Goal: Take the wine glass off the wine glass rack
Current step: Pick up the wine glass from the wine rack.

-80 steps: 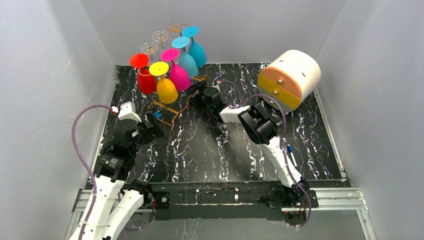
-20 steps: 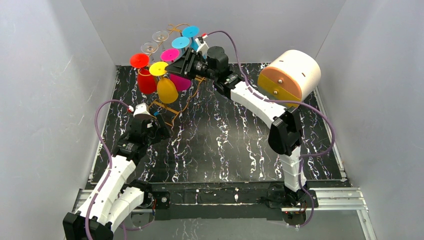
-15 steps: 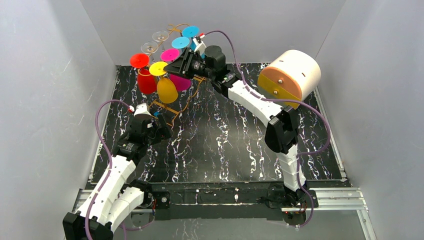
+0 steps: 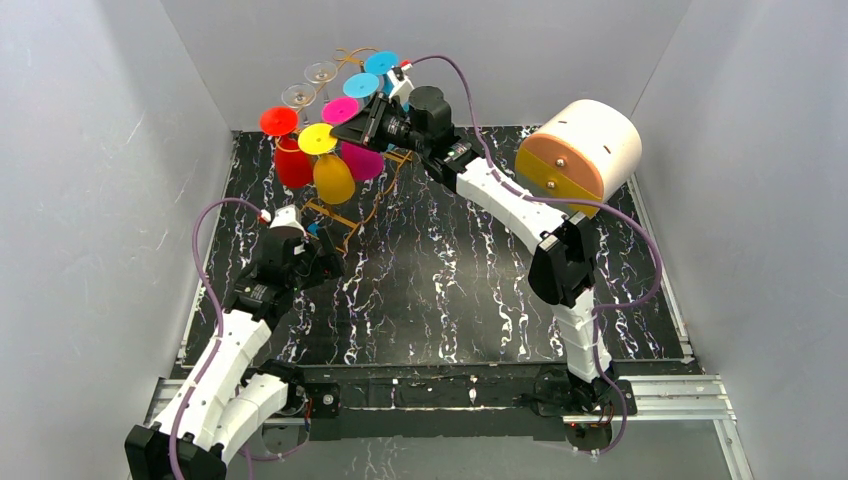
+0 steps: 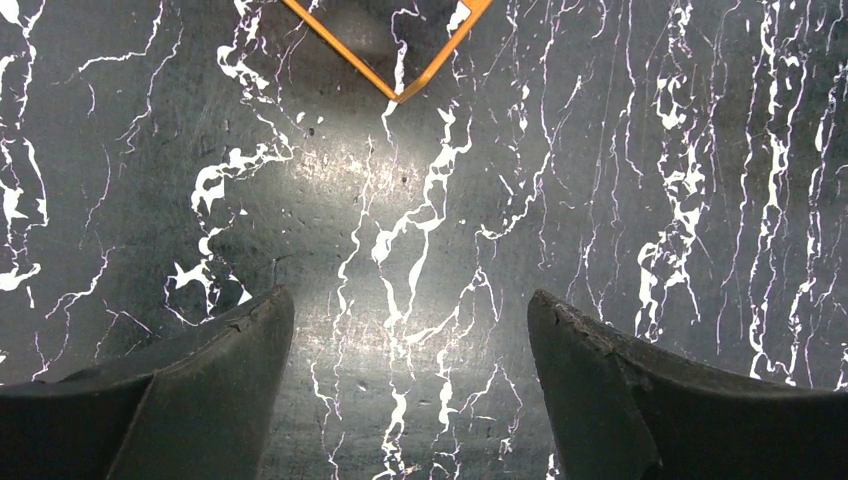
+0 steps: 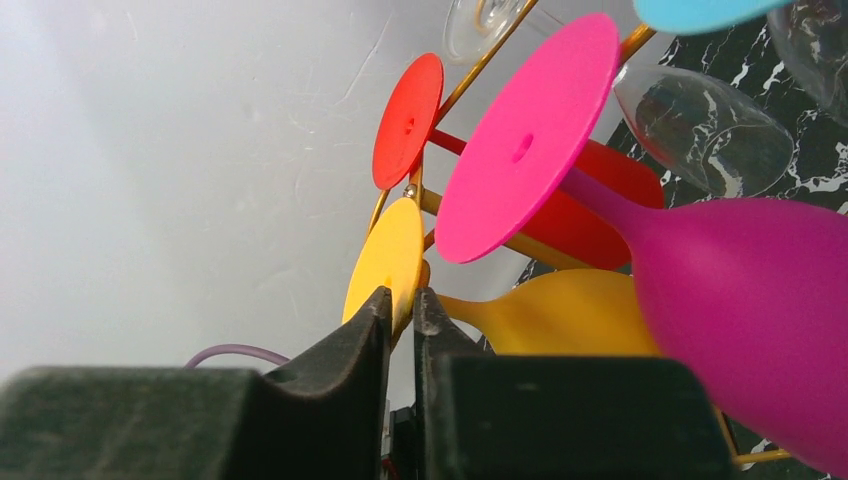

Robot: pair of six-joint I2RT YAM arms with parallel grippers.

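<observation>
Between the nearly closed fingertips of the right end effector (image 6: 402,300): foot rim of yellow wine glass (image 6: 385,262), hanging inverted on wine glass rack (image 5: 398,95). Slide foot out along wires, avoiding pink wine glass (image 6: 740,300) just beside. Left end effector (image 5: 410,330) wide open, empty.

wine glass rack (image 5: 397,95): my left wrist view gives one base corner, the rest cut off above.
yellow wine glass (image 6: 385,262): foot's lower rim hidden between right claw (image 6: 402,300) fingers.
magenta glass (image 6: 740,300): bowl cropped at right.
</observation>
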